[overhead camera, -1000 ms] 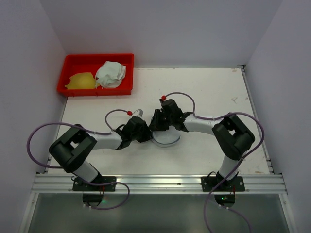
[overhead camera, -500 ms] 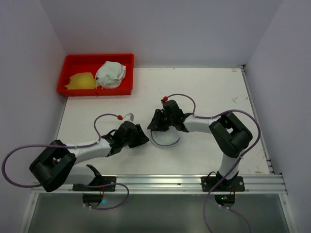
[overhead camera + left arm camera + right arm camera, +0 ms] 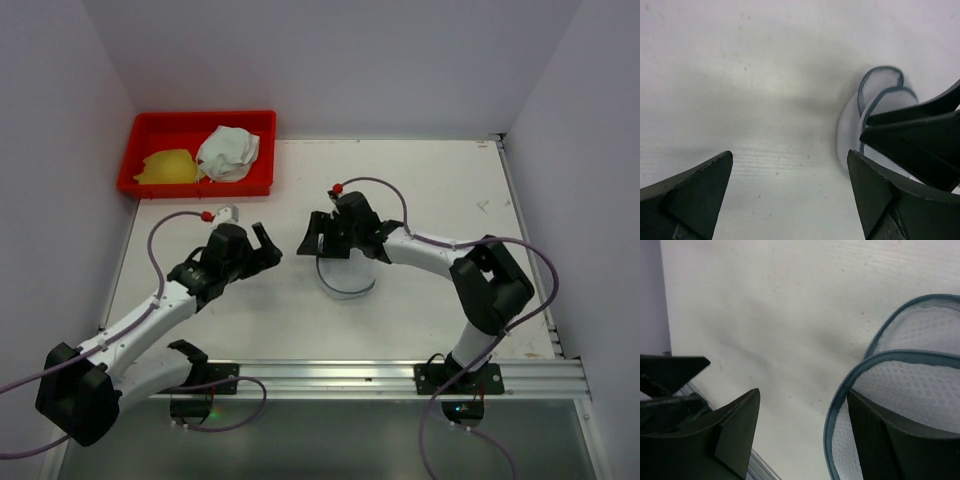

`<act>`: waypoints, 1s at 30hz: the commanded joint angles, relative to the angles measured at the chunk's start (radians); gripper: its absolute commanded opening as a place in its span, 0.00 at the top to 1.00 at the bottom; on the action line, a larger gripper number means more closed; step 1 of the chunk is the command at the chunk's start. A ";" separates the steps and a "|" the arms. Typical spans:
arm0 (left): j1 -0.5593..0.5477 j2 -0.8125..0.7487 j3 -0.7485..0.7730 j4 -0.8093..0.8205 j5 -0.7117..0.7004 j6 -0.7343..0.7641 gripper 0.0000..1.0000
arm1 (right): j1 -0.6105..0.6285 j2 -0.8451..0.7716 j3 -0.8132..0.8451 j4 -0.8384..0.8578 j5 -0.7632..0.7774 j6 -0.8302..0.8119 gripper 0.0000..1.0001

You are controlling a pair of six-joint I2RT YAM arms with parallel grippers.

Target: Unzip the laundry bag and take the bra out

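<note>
The laundry bag (image 3: 345, 277) is a small white mesh pouch with a dark zipper rim, lying mid-table. In the right wrist view its rim (image 3: 860, 371) gapes, showing two mesh layers. My right gripper (image 3: 318, 240) (image 3: 804, 392) is open at the bag's left edge; one finger (image 3: 880, 440) sits over the mesh, the other off to the bag's left. My left gripper (image 3: 265, 245) (image 3: 790, 195) is wide open over bare table, left of the bag (image 3: 880, 97) and apart from it. The bra is hidden; only mesh shows inside the bag.
A red tray (image 3: 150, 187) stands at the back left, holding a yellow cloth item (image 3: 168, 167) and a crumpled white item (image 3: 229, 152). Walls close in on three sides. A metal rail (image 3: 330, 378) runs along the near edge.
My left gripper has let go, opened wide and drawn back left from the bag. My right gripper has opened and shifted slightly away; the bag's rim now gapes.
</note>
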 commanded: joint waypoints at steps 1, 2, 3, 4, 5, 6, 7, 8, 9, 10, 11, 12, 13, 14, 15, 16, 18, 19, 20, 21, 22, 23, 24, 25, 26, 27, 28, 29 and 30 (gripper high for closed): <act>0.053 -0.021 0.128 -0.059 -0.038 0.113 0.00 | -0.005 -0.099 0.126 -0.143 0.049 -0.110 0.25; 0.061 -0.009 0.168 -0.062 -0.038 0.138 0.00 | -0.005 -0.105 0.143 -0.172 0.075 -0.121 0.19; 0.075 -0.001 0.185 -0.063 -0.035 0.149 0.00 | -0.005 -0.111 0.163 -0.228 0.093 -0.133 0.16; 0.084 0.008 0.205 -0.066 -0.034 0.160 0.00 | -0.005 -0.122 0.197 -0.258 0.110 -0.154 0.13; 0.098 0.025 0.231 -0.066 -0.029 0.178 0.00 | -0.005 -0.127 0.212 -0.311 0.150 -0.164 0.10; 0.105 0.033 0.242 -0.065 -0.020 0.184 0.00 | -0.005 -0.130 0.229 -0.337 0.167 -0.173 0.09; 0.116 0.048 0.259 -0.063 -0.012 0.190 0.00 | -0.005 -0.134 0.260 -0.365 0.191 -0.197 0.08; 0.125 0.056 0.266 -0.060 -0.003 0.199 0.00 | -0.005 -0.139 0.269 -0.383 0.214 -0.207 0.06; 0.145 0.060 0.271 -0.054 0.015 0.206 0.00 | -0.005 -0.142 0.277 -0.408 0.234 -0.216 0.02; 0.154 0.065 0.276 -0.051 0.023 0.210 0.00 | -0.005 -0.145 0.292 -0.419 0.245 -0.237 0.01; 0.174 0.073 0.288 -0.049 0.034 0.221 0.00 | -0.006 -0.147 0.300 -0.436 0.256 -0.251 0.01; 0.187 0.074 0.295 -0.051 0.037 0.229 0.00 | -0.008 -0.151 0.304 -0.439 0.289 -0.275 0.01; 0.203 0.076 0.315 -0.059 0.042 0.238 0.00 | -0.015 -0.169 0.306 -0.439 0.316 -0.285 0.01; 0.234 0.076 0.325 -0.062 0.057 0.259 0.00 | -0.023 -0.183 0.306 -0.439 0.340 -0.296 0.01; 0.253 0.073 0.332 -0.065 0.066 0.271 0.00 | -0.037 -0.199 0.306 -0.437 0.360 -0.315 0.01; 0.272 0.065 0.348 -0.063 0.071 0.287 0.00 | -0.053 -0.215 0.303 -0.437 0.374 -0.322 0.01; 0.329 0.059 0.361 -0.066 0.059 0.330 0.00 | -0.135 -0.275 0.295 -0.437 0.367 -0.325 0.01; 0.346 0.048 0.365 -0.065 0.040 0.344 0.00 | -0.191 -0.300 0.283 -0.437 0.368 -0.323 0.01; 0.380 0.042 0.368 -0.062 0.020 0.373 0.00 | -0.218 -0.359 0.277 -0.437 0.377 -0.326 0.01; 0.398 0.034 0.371 -0.063 0.020 0.387 0.00 | -0.241 -0.395 0.268 -0.437 0.391 -0.337 0.01; 0.415 0.018 0.384 -0.082 0.020 0.411 0.00 | -0.276 -0.433 0.249 -0.437 0.408 -0.345 0.01; 0.440 0.004 0.394 -0.091 0.019 0.426 0.00 | -0.288 -0.517 0.240 -0.440 0.457 -0.355 0.01; 0.449 -0.010 0.401 -0.102 0.011 0.440 0.00 | -0.302 -0.560 0.229 -0.445 0.483 -0.378 0.01; 0.451 -0.047 0.418 -0.129 -0.007 0.454 0.00 | -0.310 -0.605 0.213 -0.450 0.506 -0.388 0.01; 0.451 -0.067 0.429 -0.149 -0.052 0.480 0.00 | -0.327 -0.649 0.209 -0.475 0.540 -0.397 0.01; 0.451 -0.084 0.444 -0.173 -0.073 0.488 0.00 | -0.331 -0.736 0.209 -0.492 0.560 -0.408 0.01; 0.452 -0.116 0.482 -0.228 -0.087 0.500 0.00 | -0.333 -0.781 0.211 -0.511 0.580 -0.414 0.01; 0.451 -0.134 0.502 -0.253 -0.092 0.509 0.00 | -0.333 -0.826 0.212 -0.535 0.596 -0.420 0.01; 0.451 -0.153 0.519 -0.273 -0.090 0.517 0.00 | -0.333 -0.867 0.211 -0.546 0.633 -0.434 0.01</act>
